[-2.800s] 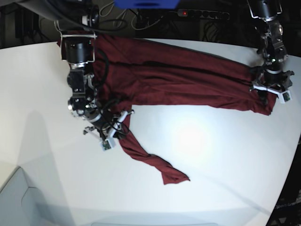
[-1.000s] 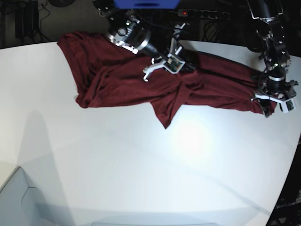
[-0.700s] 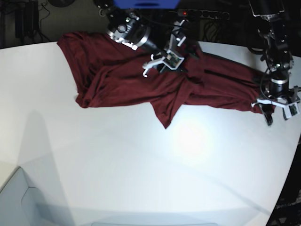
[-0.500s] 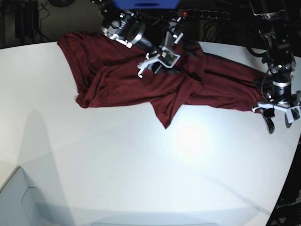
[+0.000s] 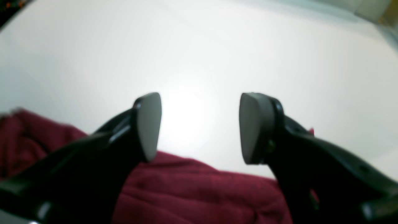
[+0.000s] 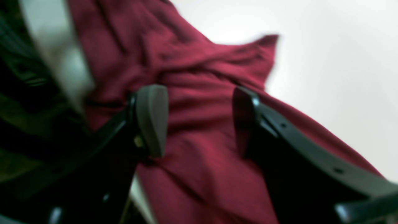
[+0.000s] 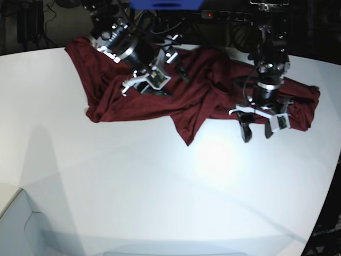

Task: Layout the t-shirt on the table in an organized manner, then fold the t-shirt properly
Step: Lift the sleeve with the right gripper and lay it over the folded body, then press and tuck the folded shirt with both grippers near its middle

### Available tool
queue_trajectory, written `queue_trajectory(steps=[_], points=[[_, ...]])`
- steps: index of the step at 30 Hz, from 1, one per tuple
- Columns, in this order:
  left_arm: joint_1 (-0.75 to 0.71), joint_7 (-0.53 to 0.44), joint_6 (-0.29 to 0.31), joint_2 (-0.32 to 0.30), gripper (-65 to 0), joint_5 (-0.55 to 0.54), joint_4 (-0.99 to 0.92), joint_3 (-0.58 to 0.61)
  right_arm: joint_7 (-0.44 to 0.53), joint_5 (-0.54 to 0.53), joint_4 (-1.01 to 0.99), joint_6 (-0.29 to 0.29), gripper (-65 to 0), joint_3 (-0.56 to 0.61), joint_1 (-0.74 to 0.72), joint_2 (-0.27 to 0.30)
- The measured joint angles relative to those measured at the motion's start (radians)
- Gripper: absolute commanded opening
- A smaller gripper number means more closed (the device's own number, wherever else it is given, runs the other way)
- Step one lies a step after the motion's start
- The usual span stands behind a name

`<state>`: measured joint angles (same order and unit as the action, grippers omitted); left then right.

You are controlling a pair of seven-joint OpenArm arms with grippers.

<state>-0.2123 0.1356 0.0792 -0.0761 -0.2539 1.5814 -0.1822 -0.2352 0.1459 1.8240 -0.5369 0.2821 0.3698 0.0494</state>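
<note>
L gripper: I see jaws apart, nothing between, over near edge of t-shirt | R gripper: jaws apart, empty, above shirt's left part | shirt: bunched along far side of table, one corner pointing near.

I work in what looks like a robotics lab or test bench, not a home. My two black jointed arms reach over a big smooth white glossy tabletop with a curved edge, with bright overhead light glaring off it. Behind its far edge the background is dark and cluttered: a long black power strip with a lit red switch, loose black cables trailing about, and a blue block mounted at the top centre.
</note>
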Motion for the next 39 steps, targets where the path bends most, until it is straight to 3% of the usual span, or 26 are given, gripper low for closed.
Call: queue_trajectory(steps=[13, 27, 32, 35, 39], points=[[0.130, -0.005, 0.000, -0.003, -26.5, 0.007, -0.146, 0.279, -0.001, -0.003, -0.001, 0.000, -31.5, -0.149, -0.019, -0.002], [0.213, -0.005, 0.000, -0.004, -27.8, 0.002, -0.360, 0.376, -0.004, -0.003, -0.001, 0.000, -31.5, -0.158, -0.020, -0.003], [0.236, -0.019, 0.000, -0.002, -44.8, 0.003, -0.397, 0.382, -0.003, -0.003, -0.001, 0.000, -31.5, -0.158, -0.023, -0.003], [0.243, -0.008, 0.000, -0.002, -63.3, 0.000, -0.399, 0.383, -0.004, -0.003, -0.001, 0.000, -31.5, -0.158, -0.023, -0.003], [0.241, -0.004, -0.002, -0.002, -64.1, 0.000, -0.391, 0.377, -0.003, -0.003, -0.003, 0.000, -31.5, -0.158, -0.024, -0.002]])
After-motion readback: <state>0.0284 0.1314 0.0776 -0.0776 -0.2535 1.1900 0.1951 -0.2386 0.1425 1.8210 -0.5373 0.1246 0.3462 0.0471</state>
